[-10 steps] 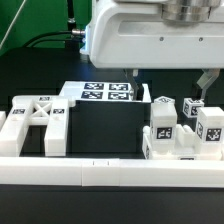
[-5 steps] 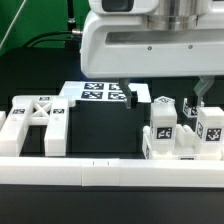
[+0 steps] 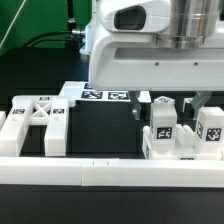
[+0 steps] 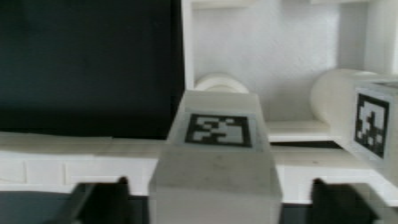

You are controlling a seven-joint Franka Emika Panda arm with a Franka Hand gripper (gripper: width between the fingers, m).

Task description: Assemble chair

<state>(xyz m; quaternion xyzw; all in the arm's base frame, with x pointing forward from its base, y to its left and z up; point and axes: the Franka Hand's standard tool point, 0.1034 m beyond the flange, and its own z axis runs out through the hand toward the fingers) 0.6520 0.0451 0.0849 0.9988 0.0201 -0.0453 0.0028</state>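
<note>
The chair is in loose white parts. An X-braced panel (image 3: 38, 122) stands at the exterior view's left. Several tagged blocky pieces (image 3: 212, 128) cluster at the right. My gripper (image 3: 168, 108) hangs low over that cluster, with one finger (image 3: 137, 110) on each side of a tagged leg block (image 3: 162, 132). In the wrist view this leg block (image 4: 217, 140) fills the middle between the two dark fingers (image 4: 93, 200) of the gripper (image 4: 221, 202). A narrow gap shows on each side, so the jaws stand open around it without touching.
The marker board (image 3: 104, 95) lies at the back, partly hidden by the gripper body. A long low white rail (image 3: 100, 172) runs along the front. A black mat (image 3: 100, 130) lies between the panel and the right cluster.
The gripper has come down over the right cluster. Its fingers now straddle the leg block and stand closer together.
</note>
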